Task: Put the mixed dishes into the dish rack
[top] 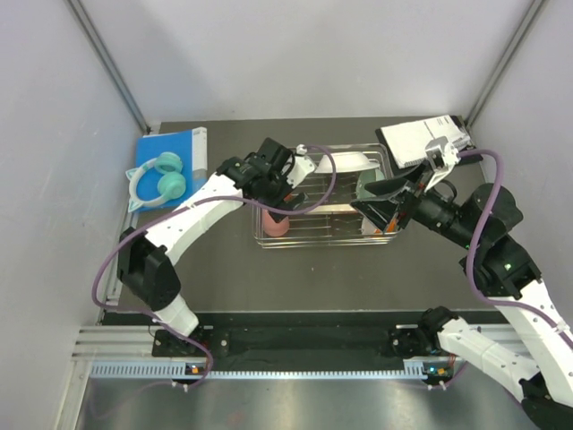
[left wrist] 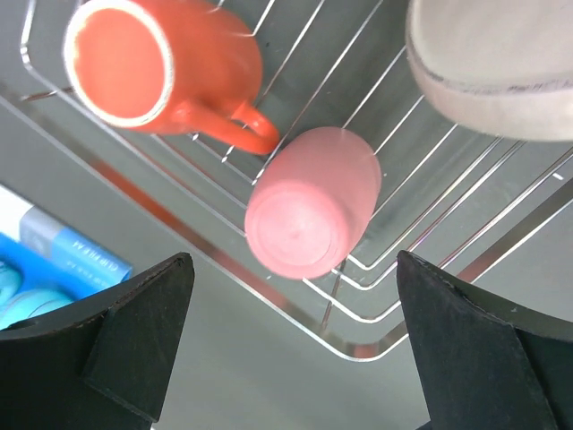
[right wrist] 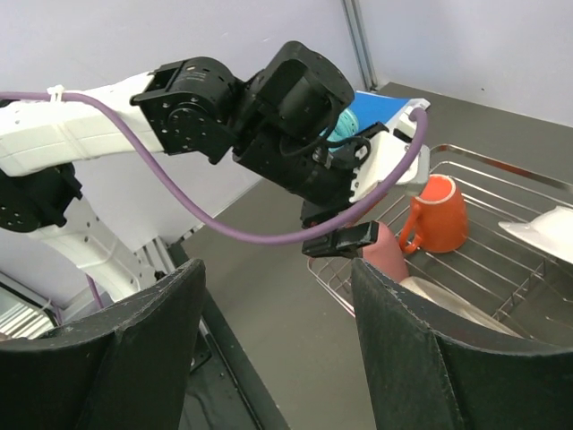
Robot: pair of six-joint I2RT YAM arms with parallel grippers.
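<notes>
Left fingers nearest, spread wide, empty, above pink cup standing upside down in dish rack near-left corner, beside orange mug. Right fingers part-open, empty, at rack's right. Risk: cup tips on wires; arms clash over rack.

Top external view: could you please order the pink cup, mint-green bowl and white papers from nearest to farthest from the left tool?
1. pink cup, just beneath the tool, at the dish rack's left end.
2. mint-green bowl, at the rack's right end.
3. white papers, far right, beyond the rack.
</notes>
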